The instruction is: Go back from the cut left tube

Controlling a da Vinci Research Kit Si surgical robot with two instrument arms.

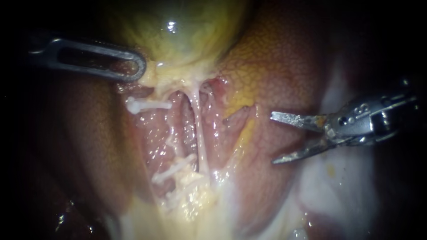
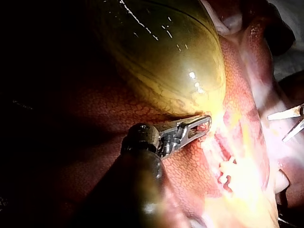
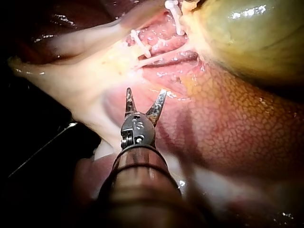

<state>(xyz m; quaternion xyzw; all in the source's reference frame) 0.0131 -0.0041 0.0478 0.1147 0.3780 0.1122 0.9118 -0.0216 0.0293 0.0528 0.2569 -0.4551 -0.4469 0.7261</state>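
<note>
Well apart: R instrument [image 1: 273, 138], clips [image 1: 149, 105].

No word, label, brand or sign could be read on the tissue. The only marking was a small stamped mark [image 3: 137, 124] on the metal housing just behind the jaws of the right instrument [image 3: 146, 92], seen in the right wrist view. The same mark showed on that housing in the endoscope view, turned on its side. It was small and caught the light, and no reading of it is given.
</note>
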